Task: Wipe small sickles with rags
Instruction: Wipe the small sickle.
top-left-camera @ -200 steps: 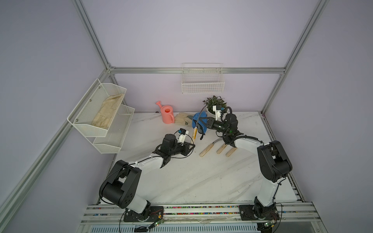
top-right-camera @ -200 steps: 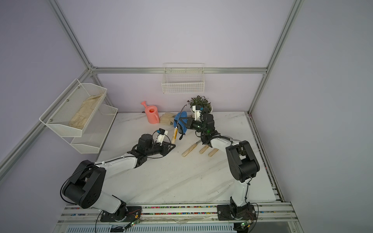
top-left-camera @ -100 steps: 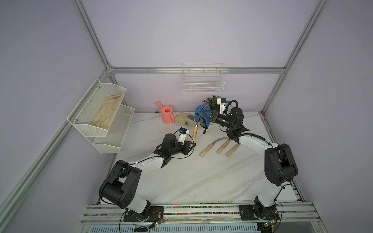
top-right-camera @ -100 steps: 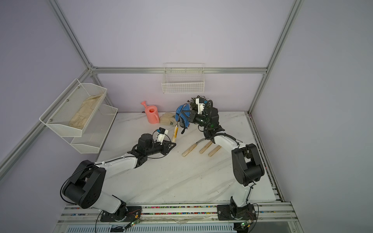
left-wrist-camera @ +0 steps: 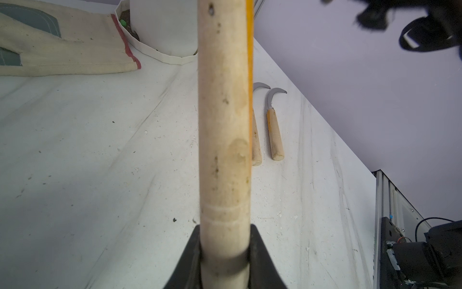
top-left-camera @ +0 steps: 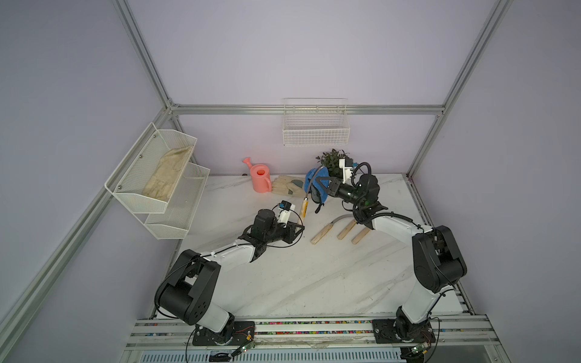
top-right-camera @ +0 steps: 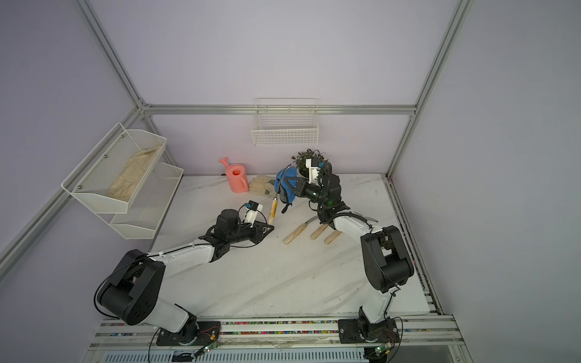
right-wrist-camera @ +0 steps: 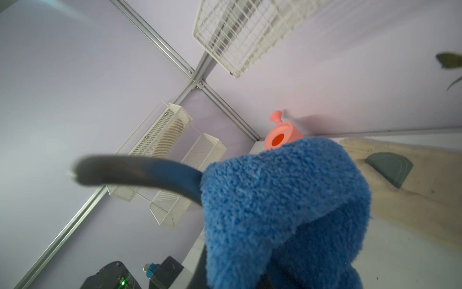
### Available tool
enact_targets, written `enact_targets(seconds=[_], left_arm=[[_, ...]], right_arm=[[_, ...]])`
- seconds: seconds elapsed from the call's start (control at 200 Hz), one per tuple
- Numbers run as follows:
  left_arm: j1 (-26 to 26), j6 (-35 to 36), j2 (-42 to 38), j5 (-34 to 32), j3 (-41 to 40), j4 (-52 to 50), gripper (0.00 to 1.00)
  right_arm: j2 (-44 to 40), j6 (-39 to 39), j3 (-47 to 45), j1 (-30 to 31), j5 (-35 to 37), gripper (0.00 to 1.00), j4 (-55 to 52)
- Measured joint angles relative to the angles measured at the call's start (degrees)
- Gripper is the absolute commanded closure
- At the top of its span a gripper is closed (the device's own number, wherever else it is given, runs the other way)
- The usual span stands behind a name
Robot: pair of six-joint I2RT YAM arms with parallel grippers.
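Observation:
My left gripper [top-left-camera: 299, 227] is shut on the pale wooden handle of one small sickle [top-left-camera: 303, 207] and holds it upright above the table. The same handle [left-wrist-camera: 225, 125] fills the left wrist view between the jaws. Its grey curved blade [right-wrist-camera: 137, 171] rises into the blue rag [top-left-camera: 317, 185], which is wrapped round the blade. My right gripper [top-left-camera: 323, 186] is shut on that rag [right-wrist-camera: 280, 200]; the cloth hides its fingers. Three more small sickles [top-left-camera: 321, 234] lie side by side on the table under the right arm. Two of them [left-wrist-camera: 275, 135] show in the left wrist view.
A pink watering can [top-left-camera: 261, 179] and beige gloves [top-left-camera: 287, 186] lie at the back of the white table [top-left-camera: 283, 283]. A potted plant [top-left-camera: 331, 158] stands behind the right gripper. A wire basket [top-left-camera: 316, 127] hangs on the back wall. A tiered mesh shelf [top-left-camera: 157, 176] is on the left.
The right gripper with the rag went up along the blade, then came back down a little. The left arm and the held sickle stayed put.

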Motion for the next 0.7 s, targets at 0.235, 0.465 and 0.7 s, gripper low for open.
enact_targets(seconds=[0.235, 0.465, 0.7], left_arm=[[0.07, -0.15, -0.07, -1.57, 0.0, 0.07, 1.0], [0.02, 0.28, -0.57, -2.71, 0.0, 1.18, 1.0], [-0.52, 1.09, -0.63, -3.65, 0.0, 0.76, 1.0]], right_arm=[[3.15, -0.28, -0.5, 2.34, -0.15, 1.0, -1.27], [2.01, -0.07, 5.38, 0.52, -0.66, 1.0, -5.16], [-6.99, 0.55, 6.25, -3.96, -1.4, 1.0, -7.08]])
